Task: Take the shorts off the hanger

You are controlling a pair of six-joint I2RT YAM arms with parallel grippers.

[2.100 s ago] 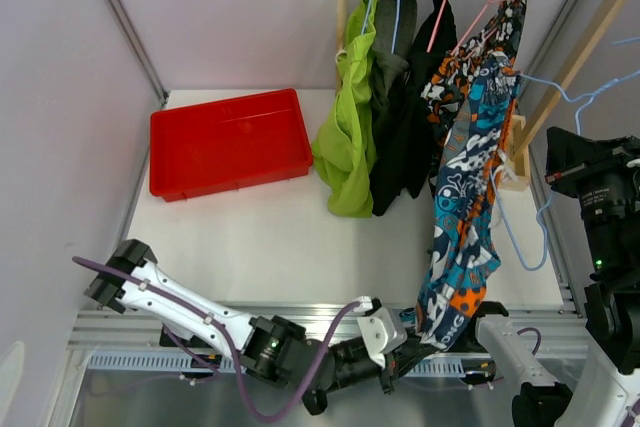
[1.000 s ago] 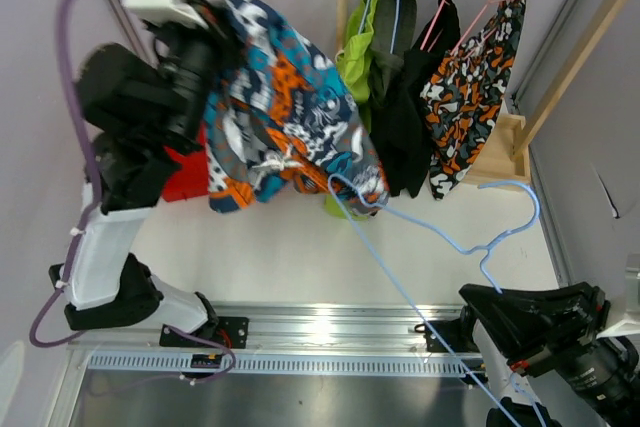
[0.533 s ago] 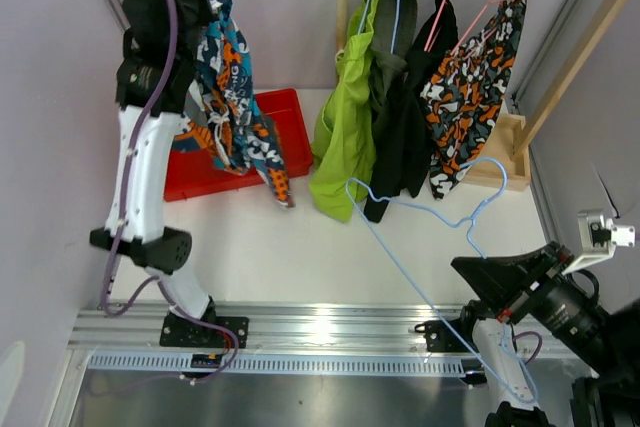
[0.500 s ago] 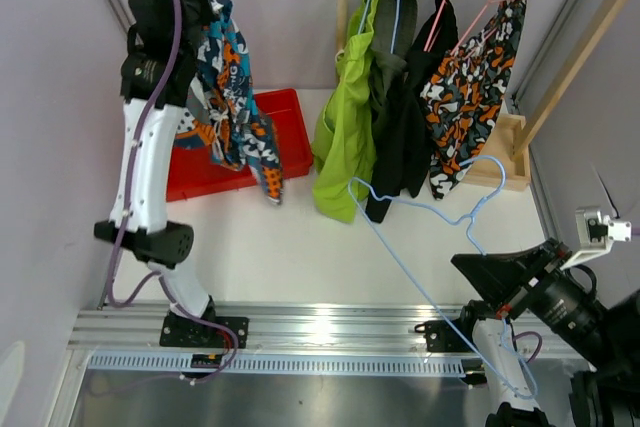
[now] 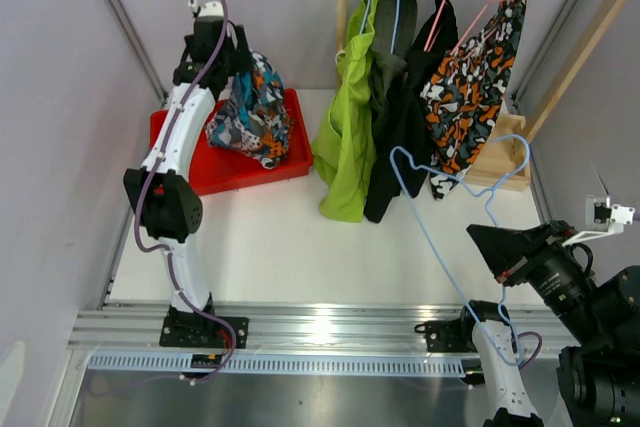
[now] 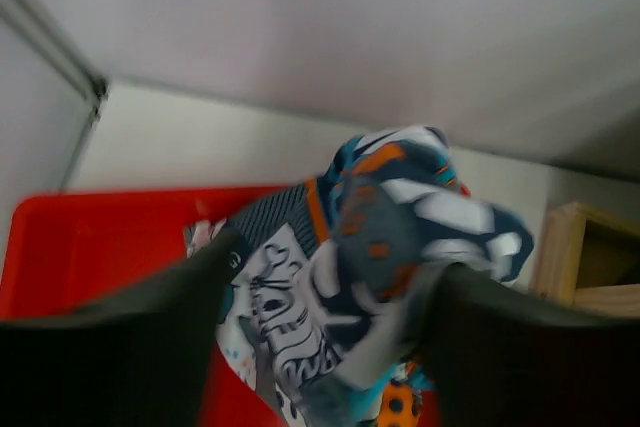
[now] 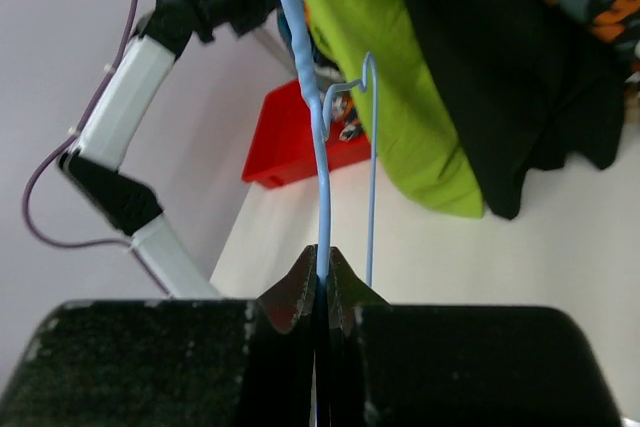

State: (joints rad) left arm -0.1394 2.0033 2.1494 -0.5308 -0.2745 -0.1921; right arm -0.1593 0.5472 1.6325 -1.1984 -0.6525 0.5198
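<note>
Teal-patterned shorts [image 5: 250,112], heaped at the red bin's [image 5: 185,175] right rim, upper left, beneath the released left tool [image 6: 330,282], may spill onto the table [image 5: 300,237]; blue hanger [image 5: 432,242], clenched in the right tool [image 7: 318,282], may snag hanging pairs [image 5: 345,147].

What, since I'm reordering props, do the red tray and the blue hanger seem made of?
Red tray: probably rigid moulded plastic, smooth and slightly glossy, with uniform colour.
Blue hanger: thin bent wire, seemingly plastic-coated metal given its even pale-blue skin; the core is unseen.
</note>
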